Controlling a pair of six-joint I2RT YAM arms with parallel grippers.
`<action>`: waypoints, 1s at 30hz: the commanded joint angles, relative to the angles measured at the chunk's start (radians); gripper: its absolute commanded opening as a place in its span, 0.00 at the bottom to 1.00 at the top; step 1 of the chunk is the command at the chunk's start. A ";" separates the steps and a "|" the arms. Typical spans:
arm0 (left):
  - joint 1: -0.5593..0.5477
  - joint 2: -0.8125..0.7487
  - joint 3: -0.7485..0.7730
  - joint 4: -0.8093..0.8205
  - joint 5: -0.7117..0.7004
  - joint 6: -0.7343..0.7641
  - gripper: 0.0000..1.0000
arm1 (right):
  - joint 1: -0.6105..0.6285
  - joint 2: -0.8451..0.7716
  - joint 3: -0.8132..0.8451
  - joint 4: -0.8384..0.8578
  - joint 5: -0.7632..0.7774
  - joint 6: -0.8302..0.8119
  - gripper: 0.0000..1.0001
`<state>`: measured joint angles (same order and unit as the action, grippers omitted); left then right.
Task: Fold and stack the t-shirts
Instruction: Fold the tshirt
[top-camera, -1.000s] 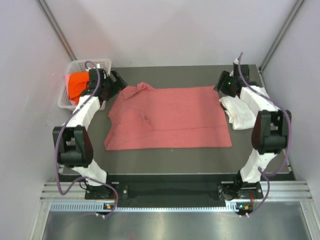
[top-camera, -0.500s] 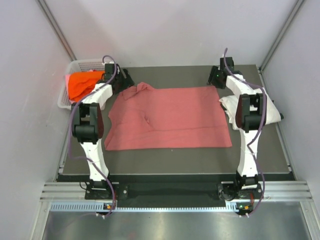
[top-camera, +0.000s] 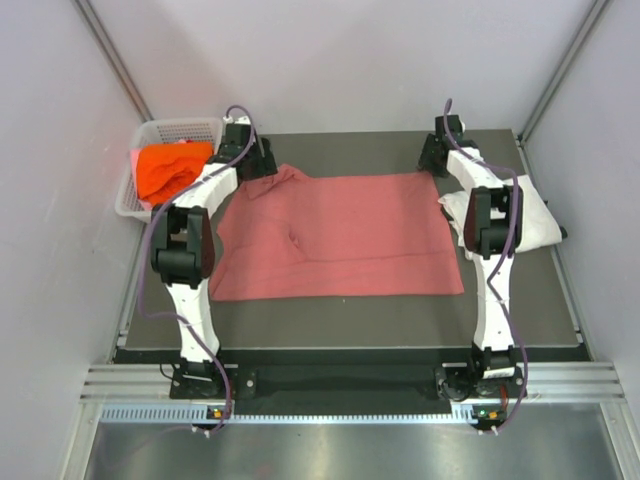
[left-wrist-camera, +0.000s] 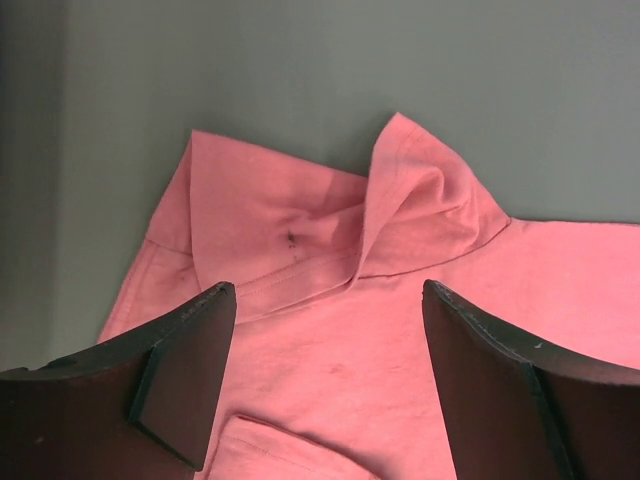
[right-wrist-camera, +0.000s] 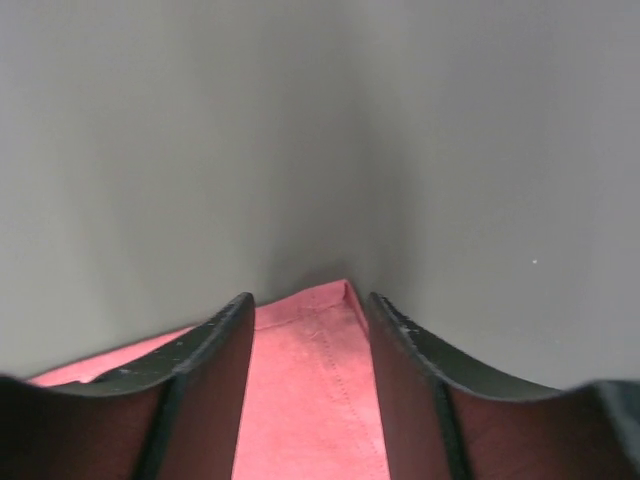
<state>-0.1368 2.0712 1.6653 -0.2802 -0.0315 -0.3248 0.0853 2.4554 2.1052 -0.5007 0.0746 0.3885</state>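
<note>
Top external view gives me the dusty pink-red t-shirt spread flat in the middle of the table, with both arms reaching to its far edge. The left gripper hovers over the far left corner, jaws wide apart and holding nothing. Beneath it a sleeve lies flipped over on itself (that rumple, I judge, is why the arm is placed there).

The right gripper straddles the far right corner, one finger on each side of the hem, jaws parted and not pinching the cloth as far as I can see. A gripper at each far corner reads to me as the set-up for drawing the far edge toward the near one.

The white t-shirt sits in a soft heap at the table's right edge, partly under the right arm; I cannot tell whether it is folded. The bright orange t-shirt waits in the white mesh basket at far left, leaving the pink one room.
</note>
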 joint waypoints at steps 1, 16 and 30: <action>-0.014 0.021 0.071 -0.031 -0.050 0.081 0.80 | 0.016 0.022 0.049 -0.035 0.054 0.006 0.48; -0.049 0.142 0.172 -0.151 -0.039 0.147 0.69 | 0.044 0.007 0.027 -0.021 0.067 -0.030 0.08; -0.052 0.207 0.231 -0.151 -0.099 0.147 0.37 | 0.033 -0.009 -0.008 0.004 0.034 -0.025 0.03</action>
<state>-0.1864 2.2669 1.8580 -0.4370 -0.1116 -0.1844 0.1196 2.4607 2.1071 -0.5102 0.1246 0.3687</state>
